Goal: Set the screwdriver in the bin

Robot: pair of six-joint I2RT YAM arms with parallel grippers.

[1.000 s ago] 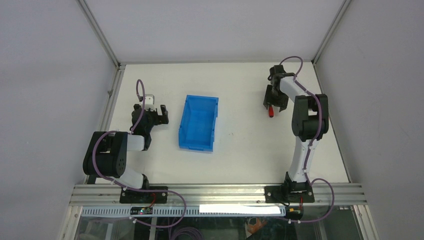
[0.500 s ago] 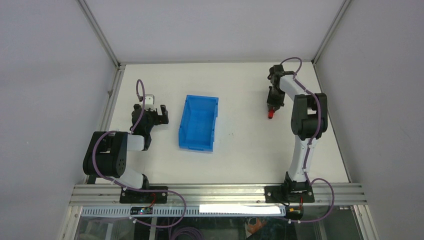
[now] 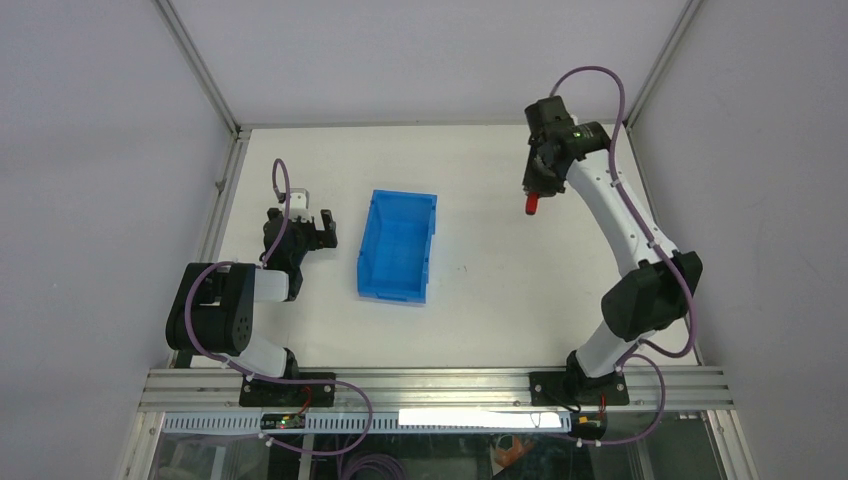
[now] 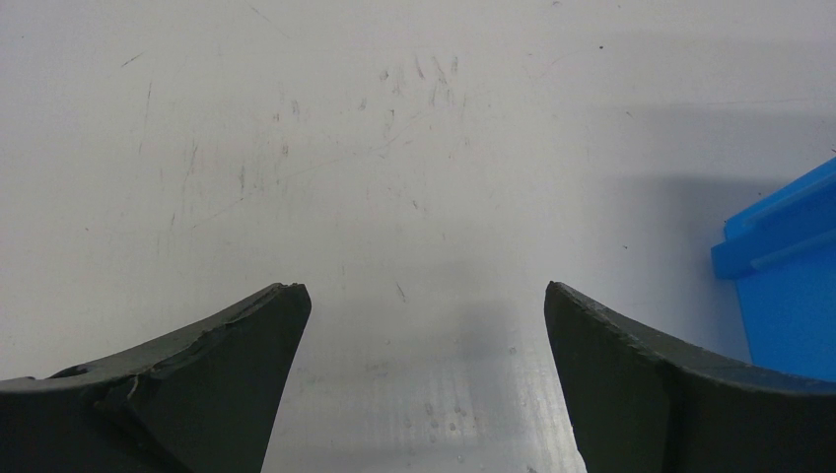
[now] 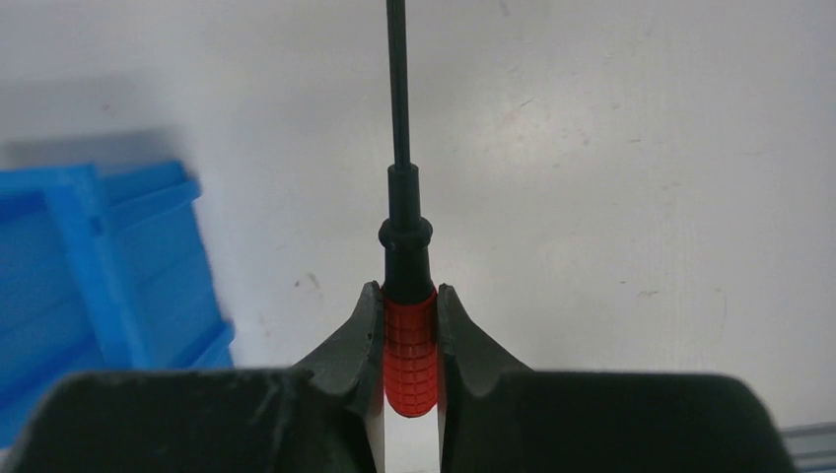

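Pinching the screwdriver (image 5: 408, 340), the outstretched right arm's fingers (image 5: 357, 340) hang right of the bin (image 3: 398, 250)

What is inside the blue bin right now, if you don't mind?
The bin shows only its bare blue floor; the screwdriver is clamped in the right gripper. The near wall's inner face is hidden.

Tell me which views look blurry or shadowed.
Right wrist: the screwdriver is sharp, the bin smeared soft. Left wrist: a soft shadow falls on the table beside the bin. Top external: even light, no glare.
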